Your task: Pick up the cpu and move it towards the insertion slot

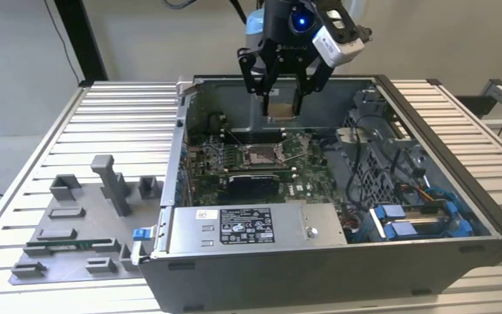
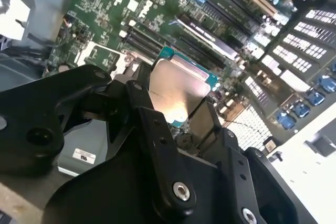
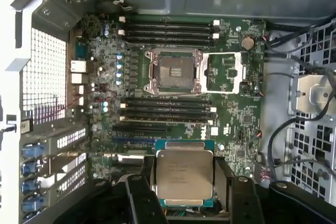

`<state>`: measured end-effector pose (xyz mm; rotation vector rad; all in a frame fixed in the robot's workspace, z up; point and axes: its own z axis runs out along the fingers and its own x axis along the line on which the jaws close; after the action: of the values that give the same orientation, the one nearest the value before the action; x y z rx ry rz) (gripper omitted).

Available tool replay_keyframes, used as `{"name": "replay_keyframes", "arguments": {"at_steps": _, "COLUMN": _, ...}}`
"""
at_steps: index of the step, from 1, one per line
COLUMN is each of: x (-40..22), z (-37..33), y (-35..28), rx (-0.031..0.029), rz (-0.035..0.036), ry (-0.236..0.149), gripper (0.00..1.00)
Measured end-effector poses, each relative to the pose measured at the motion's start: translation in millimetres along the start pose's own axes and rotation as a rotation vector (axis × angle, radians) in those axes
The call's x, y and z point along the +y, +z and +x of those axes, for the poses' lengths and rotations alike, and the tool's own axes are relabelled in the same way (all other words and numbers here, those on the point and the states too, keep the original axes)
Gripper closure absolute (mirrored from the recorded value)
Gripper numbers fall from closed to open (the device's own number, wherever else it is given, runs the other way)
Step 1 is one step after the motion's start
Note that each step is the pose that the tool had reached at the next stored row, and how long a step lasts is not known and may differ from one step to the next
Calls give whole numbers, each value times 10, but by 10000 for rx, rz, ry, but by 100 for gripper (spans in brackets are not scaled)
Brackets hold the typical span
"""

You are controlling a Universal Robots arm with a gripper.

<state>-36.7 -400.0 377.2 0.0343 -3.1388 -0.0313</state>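
The cpu (image 3: 184, 174) is held in the gripper (image 3: 184, 192), with the jaws closed on two of its side edges, as seen in both wrist views. Its shiny metal top (image 2: 176, 90) is left bare. The chip looks small, light, flat and stiff. The metal is likely smooth and slippery, and the underside is likely easy to hurt, so the thin edges seem the right place for a hold.

Farther on, in the first wrist view, the green board (image 3: 231, 103) is seen below, and the insertion slot (image 3: 176, 72) lies open, well apart from the chip. In the exterior view, the chip (image 1: 284, 106) is held up above the open computer case (image 1: 460, 163) on the desk (image 1: 24, 144).
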Motion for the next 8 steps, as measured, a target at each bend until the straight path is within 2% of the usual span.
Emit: {"name": "replay_keyframes", "arguments": {"at_steps": 8, "x": 273, "z": 44, "y": 34, "rx": 0, "rz": 0, "ry": -1, "gripper": 100}}
